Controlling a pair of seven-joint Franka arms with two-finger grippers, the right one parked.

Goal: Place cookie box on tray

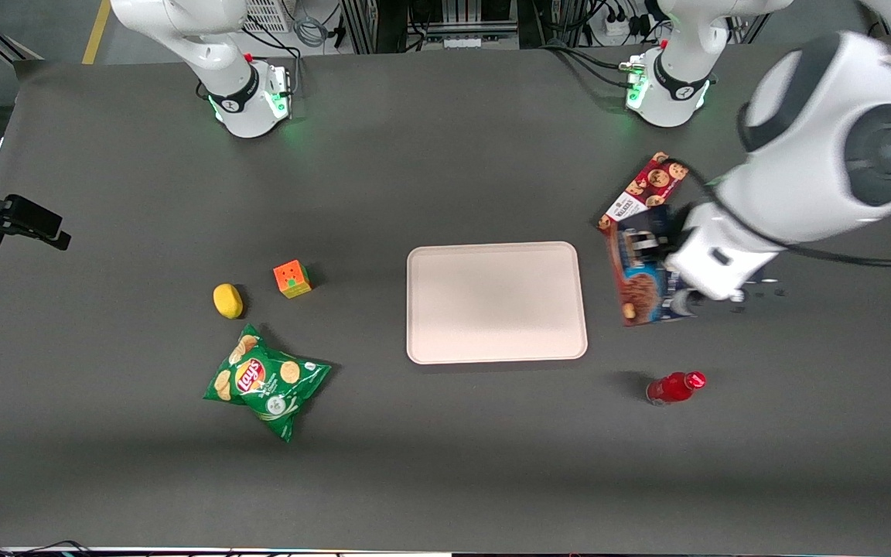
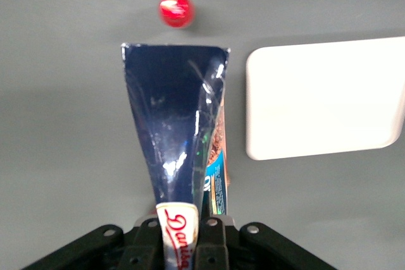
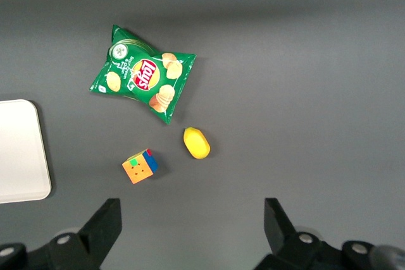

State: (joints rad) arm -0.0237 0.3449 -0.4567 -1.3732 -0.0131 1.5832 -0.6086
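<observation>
Pincer clamped on cookie box beside tray

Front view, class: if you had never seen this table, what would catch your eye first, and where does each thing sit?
The big pale tray at the table's middle stands out first, with nothing on it. Beside it, toward the working arm's end, the gripper is shut on the navy cookie box, which sits beside the tray, not on it. Toward the parked arm's end lies a bright green chip bag, nearer the front camera than the yellow lemon.
</observation>
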